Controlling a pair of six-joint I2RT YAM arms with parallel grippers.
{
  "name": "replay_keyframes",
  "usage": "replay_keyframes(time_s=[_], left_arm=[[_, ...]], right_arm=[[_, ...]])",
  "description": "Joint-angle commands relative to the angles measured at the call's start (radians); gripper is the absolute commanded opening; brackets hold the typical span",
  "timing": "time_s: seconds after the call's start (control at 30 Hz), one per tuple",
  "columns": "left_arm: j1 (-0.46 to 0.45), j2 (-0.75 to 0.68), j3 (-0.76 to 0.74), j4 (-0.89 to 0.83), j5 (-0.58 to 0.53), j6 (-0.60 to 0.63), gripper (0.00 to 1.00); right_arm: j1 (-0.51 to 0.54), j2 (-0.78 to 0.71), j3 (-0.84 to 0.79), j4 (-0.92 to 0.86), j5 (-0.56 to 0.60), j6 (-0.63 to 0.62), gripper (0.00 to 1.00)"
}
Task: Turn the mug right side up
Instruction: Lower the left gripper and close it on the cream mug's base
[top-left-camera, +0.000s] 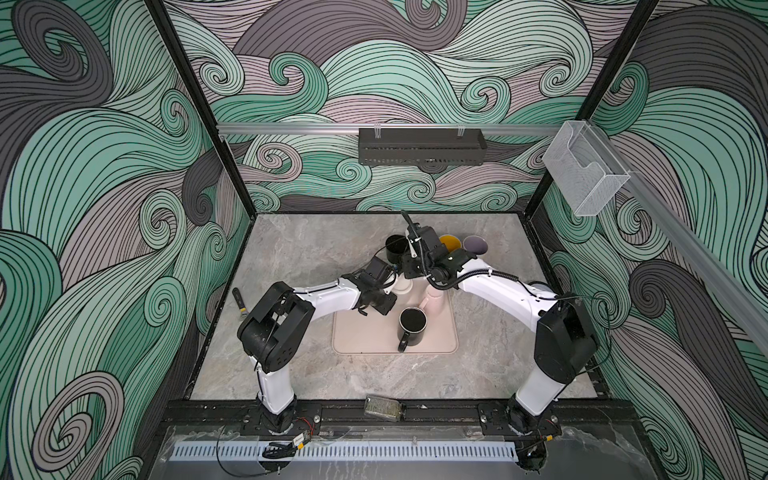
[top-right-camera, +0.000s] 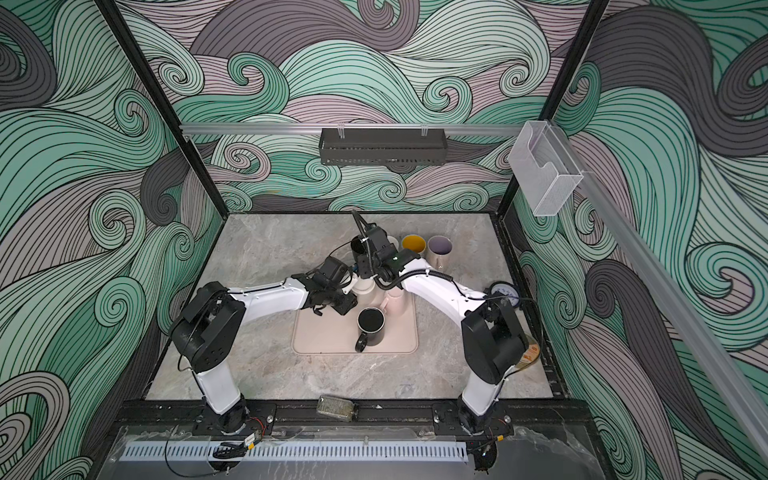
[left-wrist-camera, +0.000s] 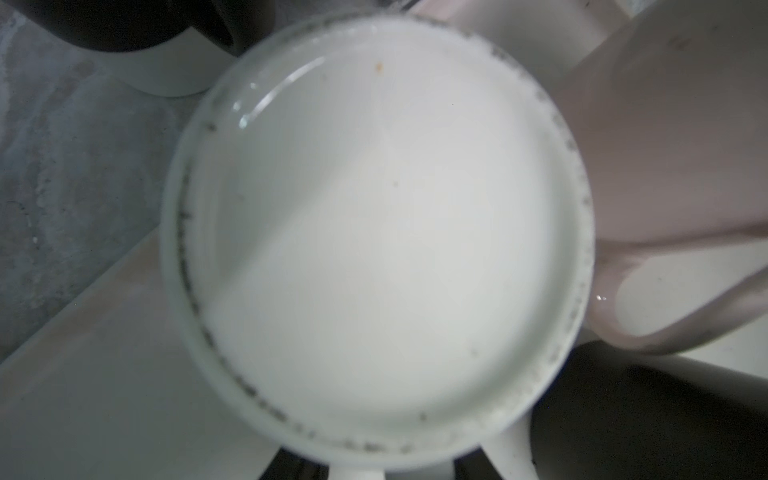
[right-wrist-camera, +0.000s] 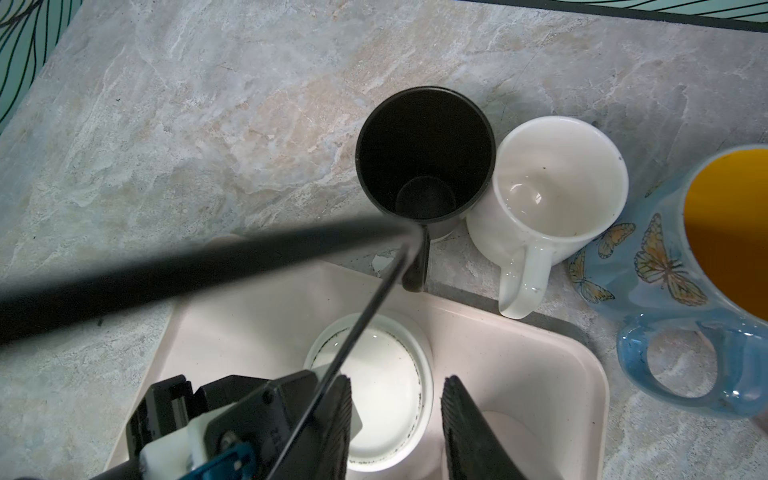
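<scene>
Glossy white ceramic mug (right-wrist-camera: 386, 365), base-up at the far end of the pale pink rectangular mat (top-left-camera: 365, 336); left gripper (top-left-camera: 392, 287) beside it, closure not discernible; right gripper (right-wrist-camera: 399, 380) above, jaws apart, empty; pale pink mug (top-left-camera: 434, 296) just beside could be knocked if the turn is swung wide

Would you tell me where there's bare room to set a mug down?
Free: marble tabletop left of the rear black mug, and between pink mat and near edge. Crowded: the mat's far end around the upturned white mug, and rear mug row.
</scene>
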Motion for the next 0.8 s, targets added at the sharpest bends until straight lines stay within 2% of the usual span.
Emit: replay_keyframes(time_s=[0.0, 0.37, 0.7, 0.77], left_arm=[[-0.011, 0.013, 0.047, -0.016, -0.003, -0.004, 0.4], [-0.017, 0.036, 0.087, -0.036, 0.026, -0.024, 0.32], [-0.022, 0.046, 0.107, -0.05, 0.02, -0.025, 0.21], [-0.022, 0.045, 0.108, -0.053, 0.011, -0.023, 0.16]], right_arm=[[-0.001, 0.006, 0.011, 0.007, 0.009, 0.006, 0.38], [-0.004, -0.006, -0.011, 0.023, 0.009, 0.008, 0.38], [-0.007, -0.019, -0.026, 0.034, 0.007, 0.011, 0.38], [-0.007, -0.022, -0.027, 0.036, 0.008, 0.012, 0.38]])
